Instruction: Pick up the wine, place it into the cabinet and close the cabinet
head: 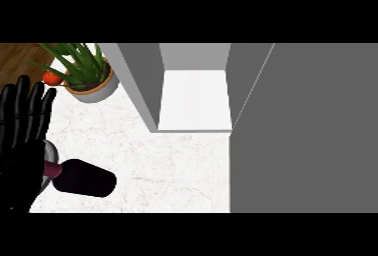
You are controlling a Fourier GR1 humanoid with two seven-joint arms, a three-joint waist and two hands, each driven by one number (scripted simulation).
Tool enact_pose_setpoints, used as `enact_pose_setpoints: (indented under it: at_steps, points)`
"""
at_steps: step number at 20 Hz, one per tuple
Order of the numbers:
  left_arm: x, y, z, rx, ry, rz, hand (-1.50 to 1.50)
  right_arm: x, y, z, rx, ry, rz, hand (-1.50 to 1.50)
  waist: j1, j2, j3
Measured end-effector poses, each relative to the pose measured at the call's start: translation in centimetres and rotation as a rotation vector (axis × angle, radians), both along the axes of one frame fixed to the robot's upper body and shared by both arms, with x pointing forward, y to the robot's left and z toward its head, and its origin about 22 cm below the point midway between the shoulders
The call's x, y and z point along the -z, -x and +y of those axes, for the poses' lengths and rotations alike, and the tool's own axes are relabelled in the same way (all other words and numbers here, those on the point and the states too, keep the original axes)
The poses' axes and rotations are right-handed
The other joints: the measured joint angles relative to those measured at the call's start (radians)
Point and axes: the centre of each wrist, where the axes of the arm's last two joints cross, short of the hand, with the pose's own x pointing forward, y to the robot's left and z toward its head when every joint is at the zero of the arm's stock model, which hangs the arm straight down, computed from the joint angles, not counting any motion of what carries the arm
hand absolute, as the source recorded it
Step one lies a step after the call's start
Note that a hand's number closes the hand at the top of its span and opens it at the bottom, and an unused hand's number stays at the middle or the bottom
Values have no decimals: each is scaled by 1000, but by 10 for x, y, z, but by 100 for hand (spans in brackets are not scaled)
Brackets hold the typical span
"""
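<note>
The wine bottle [87, 178], dark maroon, is on the white marble counter [170, 165] at the lower left, its neck pointing left. My left hand [22, 145] shows at the left edge, open with fingers straight up; its palm edge overlaps the bottle's neck, and nothing curls round the bottle. The cabinet [196, 97] stands open at the top middle, with a white shelf floor between grey walls. Its grey door [303, 127] is swung out and fills the right side of the view. My right hand does not show.
A potted green plant [87, 75] in a grey pot stands at the back left, with a small red fruit [51, 77] beside it. A grey round rim [50, 149] peeks out behind my left hand.
</note>
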Motion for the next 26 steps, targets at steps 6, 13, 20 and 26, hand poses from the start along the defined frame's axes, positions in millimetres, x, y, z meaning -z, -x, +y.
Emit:
enact_pose_setpoints:
  at_steps: [6, 13, 20, 26]
  points:
    - [-1, 16, 22, 245, 28, -46, -150, 2, 20, 2, -2, 7, 18, -150, 7, 15, 3]
    - [11, 47, 21, 560, 253, 127, -150, -1, 42, 15, -220, -27, 115, -150, 14, 16, 5]
    - [3, 77, 35, 594, 293, 232, -150, -30, 63, 18, -273, -32, 141, -150, 16, 19, 6]
    - [2, 83, 41, 571, 294, 286, -150, -38, 58, 19, -263, -24, 148, -150, 19, 20, 6]
